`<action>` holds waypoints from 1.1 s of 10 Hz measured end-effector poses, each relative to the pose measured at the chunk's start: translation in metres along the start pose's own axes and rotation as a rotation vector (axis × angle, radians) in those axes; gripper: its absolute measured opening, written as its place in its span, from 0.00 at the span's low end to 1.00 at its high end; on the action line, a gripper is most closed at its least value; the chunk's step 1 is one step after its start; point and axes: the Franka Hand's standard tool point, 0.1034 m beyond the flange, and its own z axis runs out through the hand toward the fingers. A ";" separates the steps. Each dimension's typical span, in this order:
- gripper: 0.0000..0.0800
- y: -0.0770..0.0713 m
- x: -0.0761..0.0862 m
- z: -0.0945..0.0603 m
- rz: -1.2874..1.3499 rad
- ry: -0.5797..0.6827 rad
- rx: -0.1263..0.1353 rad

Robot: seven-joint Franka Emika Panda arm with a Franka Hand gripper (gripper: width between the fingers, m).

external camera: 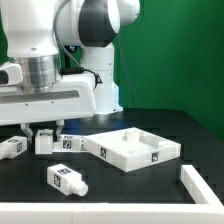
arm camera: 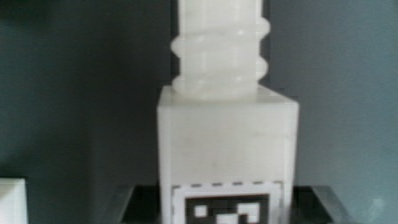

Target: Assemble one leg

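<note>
Centring is being favoured: the small white stubby plastic leg (arm camera: 228, 130), low at the black counter (external camera: 130, 195), is squarely in line with the jaws; their opening cannot be told.

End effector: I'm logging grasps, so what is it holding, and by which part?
The leg sits in the end effector, at its tagged square end; whether it is clamped cannot be told.
</note>
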 end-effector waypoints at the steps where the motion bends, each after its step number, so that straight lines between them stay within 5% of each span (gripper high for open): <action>1: 0.36 0.002 -0.001 0.003 0.007 -0.001 0.001; 5: 0.36 0.029 -0.029 0.042 0.070 -0.016 -0.013; 10: 0.36 0.030 -0.033 0.047 0.073 -0.026 -0.010; 11: 0.55 0.030 -0.033 0.047 0.073 -0.026 -0.010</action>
